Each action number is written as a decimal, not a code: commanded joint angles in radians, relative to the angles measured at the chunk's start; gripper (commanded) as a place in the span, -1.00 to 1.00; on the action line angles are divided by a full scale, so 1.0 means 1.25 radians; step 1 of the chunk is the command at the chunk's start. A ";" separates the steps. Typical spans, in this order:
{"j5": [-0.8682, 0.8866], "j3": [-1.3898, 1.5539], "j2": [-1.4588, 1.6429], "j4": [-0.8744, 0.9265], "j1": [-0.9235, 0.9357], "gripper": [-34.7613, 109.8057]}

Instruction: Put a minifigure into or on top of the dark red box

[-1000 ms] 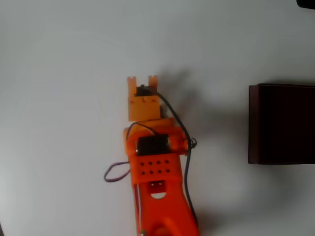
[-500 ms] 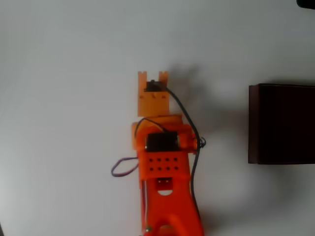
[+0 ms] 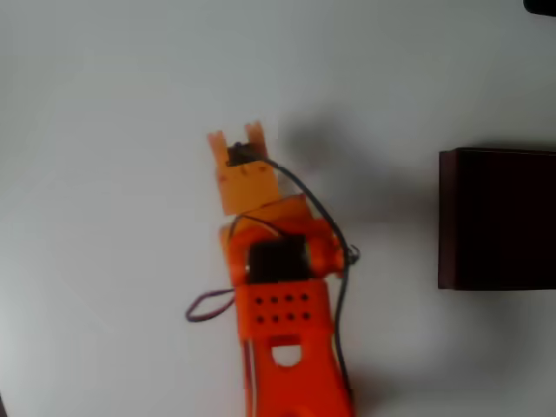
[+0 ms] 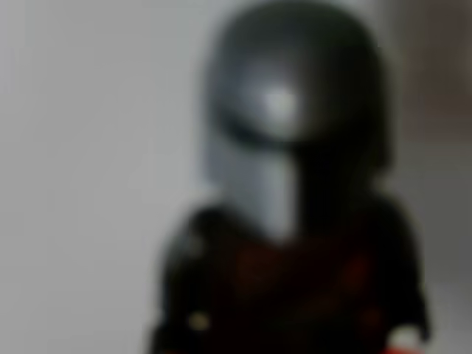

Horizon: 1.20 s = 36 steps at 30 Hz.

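The orange arm [image 3: 282, 321] is seen from above stretched up the white bench [image 3: 104, 87], with the pincer [image 3: 236, 139] at its far end pointing away and slightly to the left in the overhead view. A small dark shape sits just behind the two orange fingertips [image 3: 216, 141], though whether it is the figure or part of the pincer cannot be told from above. In the wrist view the minifigure [image 4: 295, 184] is shown very close and blurred, upright, its grey helmeted head above a dark body, so it is judged to sit right at the pincer, probably held between the jaws; neither the jaws nor any contact can be made out, so it cannot be told whether the pincer is closed on it or merely set around it. The box [image 3: 497, 219] lies at the right edge of the overhead view, well apart from the pincer, its dark interior open upward and nothing visible inside it. The figure is therefore judged not yet delivered. A swing to the right would be required next, with the grip kept firm because so small a figure could easily slip or tip.
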 commanded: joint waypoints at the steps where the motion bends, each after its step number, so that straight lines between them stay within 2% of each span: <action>1: -0.173 -0.096 0.133 0.119 0.113 -0.52; 4: -0.319 -0.179 0.171 0.194 0.218 -0.52; 8: -0.454 -0.222 0.183 0.194 0.356 -0.52; 13: -0.507 -0.202 0.156 0.097 0.503 -0.52; 17: -0.538 -0.291 -0.007 0.063 0.572 -0.52; 28: -0.571 -0.450 -0.330 0.015 0.607 -0.47; 36: -0.606 -0.465 -0.298 0.072 0.582 -0.26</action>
